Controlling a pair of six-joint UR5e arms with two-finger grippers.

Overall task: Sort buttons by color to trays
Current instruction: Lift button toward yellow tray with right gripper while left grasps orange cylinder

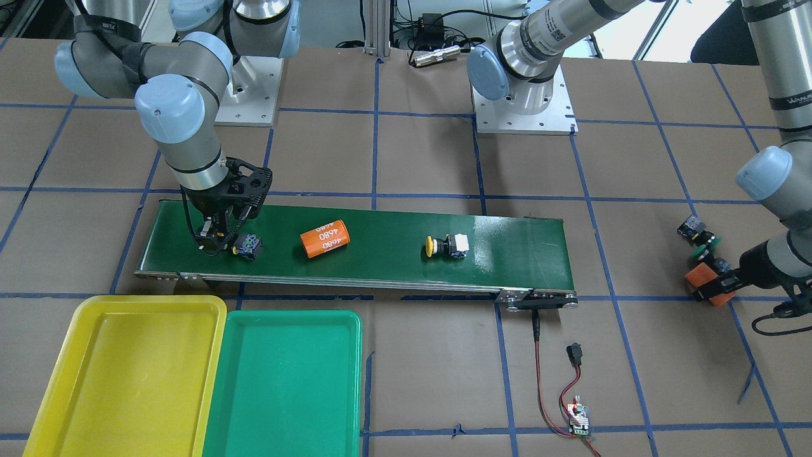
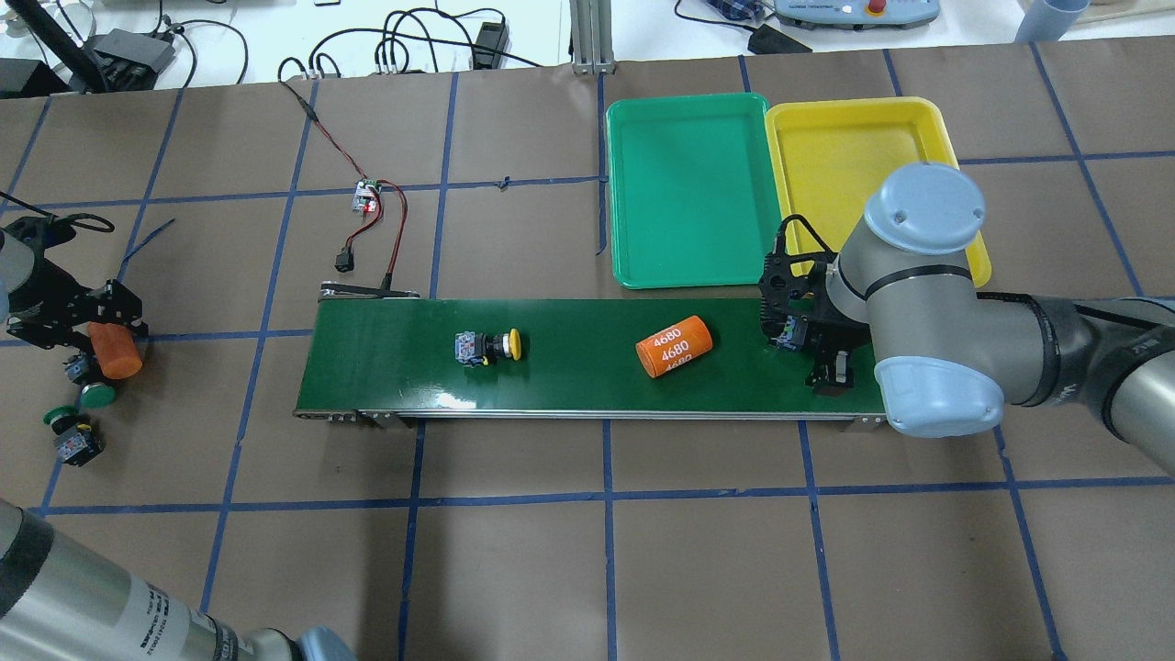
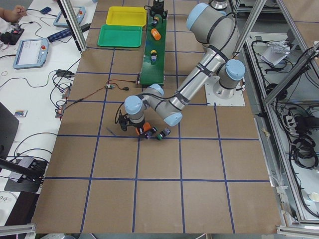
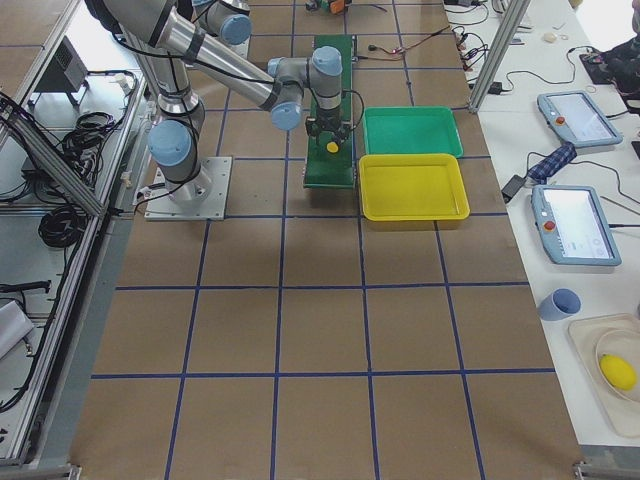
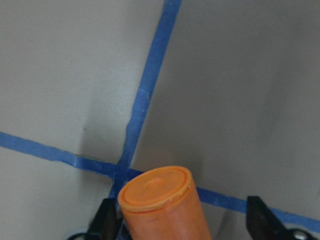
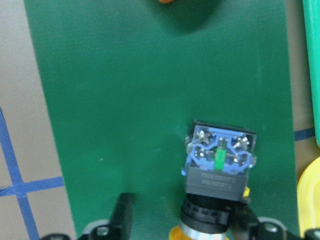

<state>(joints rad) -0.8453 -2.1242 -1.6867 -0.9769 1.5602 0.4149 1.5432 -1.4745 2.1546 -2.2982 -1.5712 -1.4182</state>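
Right gripper [image 6: 189, 222] wide, straddling yellow button [image 6: 218, 165] on belt [image 6: 125, 100]; green tray [image 2: 684, 184] at 11 o'clock overhead. Left gripper [image 5: 180, 217] wide around orange cylinder [image 5: 160, 200].

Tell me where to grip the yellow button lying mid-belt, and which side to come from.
Grip the yellow button by its blocky body, coming straight down. It lies on its side on the conveyor belt, cap toward the orange cylinder, so a pinch across the belt's width should meet flat faces; the round cap would likely slip.

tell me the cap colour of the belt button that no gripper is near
Yellow; the button shows best in the exterior front-facing view.
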